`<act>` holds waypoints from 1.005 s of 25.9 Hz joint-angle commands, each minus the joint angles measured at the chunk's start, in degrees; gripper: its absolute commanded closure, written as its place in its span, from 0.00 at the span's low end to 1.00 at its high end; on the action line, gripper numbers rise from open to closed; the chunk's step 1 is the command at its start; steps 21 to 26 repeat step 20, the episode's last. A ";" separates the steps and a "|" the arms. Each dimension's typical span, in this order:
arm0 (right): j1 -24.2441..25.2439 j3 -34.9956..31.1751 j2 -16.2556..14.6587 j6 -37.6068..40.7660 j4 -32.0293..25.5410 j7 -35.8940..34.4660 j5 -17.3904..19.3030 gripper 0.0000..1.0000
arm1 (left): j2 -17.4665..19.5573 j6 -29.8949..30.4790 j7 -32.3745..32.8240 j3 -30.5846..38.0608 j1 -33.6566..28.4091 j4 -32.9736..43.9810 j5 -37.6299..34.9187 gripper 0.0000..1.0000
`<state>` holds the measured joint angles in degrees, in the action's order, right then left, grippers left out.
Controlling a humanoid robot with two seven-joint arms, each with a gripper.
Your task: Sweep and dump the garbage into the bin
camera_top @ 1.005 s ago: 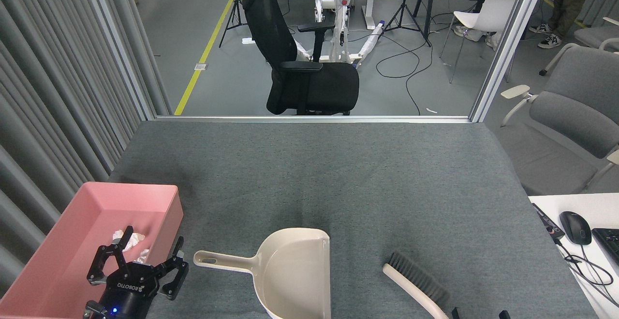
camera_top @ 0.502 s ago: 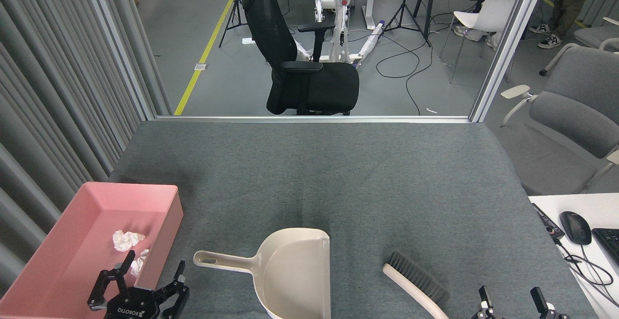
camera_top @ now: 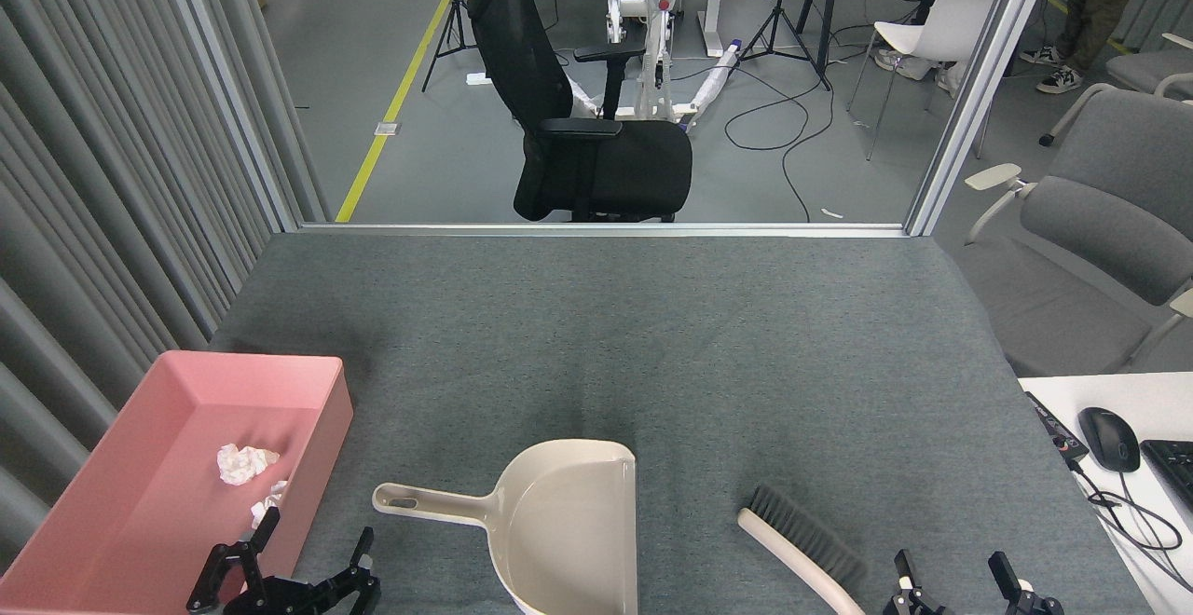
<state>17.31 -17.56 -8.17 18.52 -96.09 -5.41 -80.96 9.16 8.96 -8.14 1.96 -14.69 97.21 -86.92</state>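
Two crumpled white wads of garbage (camera_top: 244, 462) (camera_top: 269, 504) lie inside the pink bin (camera_top: 121, 522) at the table's front left. The beige dustpan (camera_top: 559, 526) rests empty on the grey table, its handle pointing left. To its right lies the brush (camera_top: 803, 548), dark bristles up and beige handle running off the bottom edge. My left gripper (camera_top: 303, 554) shows at the bottom edge beside the bin's right wall, fingers spread open and holding nothing. At the bottom right my right gripper (camera_top: 951, 578) stands open beside the brush, only its fingertips visible.
The grey felt table (camera_top: 615, 345) stretches far back to a metal edge. A white desk corner with a mouse (camera_top: 1107, 438) and cables sits at the right. Beyond the table stand a black office chair (camera_top: 578, 130) and a grey armchair (camera_top: 1100, 224).
My left gripper has sunk toward the bottom edge and shifted right, uncovering the wads in the bin. My right gripper has come further into view at the bottom right and moved slightly left.
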 commanded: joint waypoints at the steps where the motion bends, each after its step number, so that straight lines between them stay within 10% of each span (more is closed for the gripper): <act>1: 0.09 0.07 1.40 1.86 -2.00 0.49 0.02 0.01 | -1.95 -0.09 0.14 0.24 0.37 0.00 0.61 0.00; 26: 1.06 0.60 3.34 3.71 -2.26 0.84 -0.07 0.01 | -4.59 -1.84 -0.21 0.50 3.00 -0.44 0.88 0.00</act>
